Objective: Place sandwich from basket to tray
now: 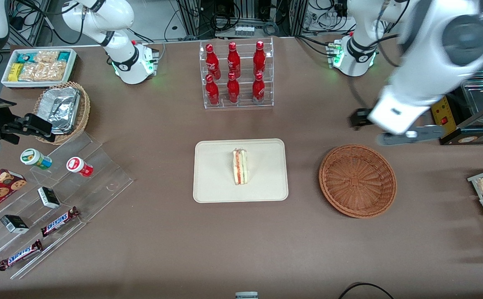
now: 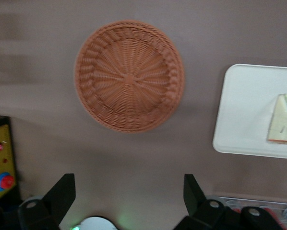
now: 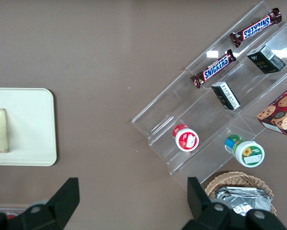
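Your sandwich (image 1: 240, 167) lies on the tray (image 1: 212, 182) mid-tabletop; the basket (image 1: 357, 180) seems empty; your gripper (image 2: 129, 191) hangs wide open above, holding nothing.

Pretty clearly a robotics lab dressed up as a snack shop: brown worktop (image 1: 162, 232) with the arm bases bolted at its far edge, cable tangles past it, red bottles in a clear rack (image 1: 236, 74), Snickers bars (image 1: 59, 221) on acrylic steps (image 1: 96, 182) near one corner.
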{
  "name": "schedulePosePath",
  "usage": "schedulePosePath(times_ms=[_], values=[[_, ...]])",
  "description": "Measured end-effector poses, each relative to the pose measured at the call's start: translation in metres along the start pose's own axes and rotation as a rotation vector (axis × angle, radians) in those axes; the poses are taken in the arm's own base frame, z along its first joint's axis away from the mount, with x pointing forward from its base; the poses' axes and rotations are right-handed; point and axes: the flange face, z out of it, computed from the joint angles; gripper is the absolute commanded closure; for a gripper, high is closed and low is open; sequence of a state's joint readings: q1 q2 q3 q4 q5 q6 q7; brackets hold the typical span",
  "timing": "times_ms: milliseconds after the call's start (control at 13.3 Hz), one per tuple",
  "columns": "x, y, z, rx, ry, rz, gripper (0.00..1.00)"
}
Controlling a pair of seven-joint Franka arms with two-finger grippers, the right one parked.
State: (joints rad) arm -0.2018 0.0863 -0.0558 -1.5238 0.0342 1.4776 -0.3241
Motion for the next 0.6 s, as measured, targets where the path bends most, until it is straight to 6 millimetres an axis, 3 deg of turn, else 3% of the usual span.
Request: schedulePosePath(times_ms=[300,450,600], values=[[0.001,-0.108,-0.001,-0.025,-0.007,0.094,0.01],[0.002,-0.129,-0.001,-0.033,-0.008,0.096,0.0],[0.0,-0.131,-0.004,-0.033,-0.003,0.093,0.0]])
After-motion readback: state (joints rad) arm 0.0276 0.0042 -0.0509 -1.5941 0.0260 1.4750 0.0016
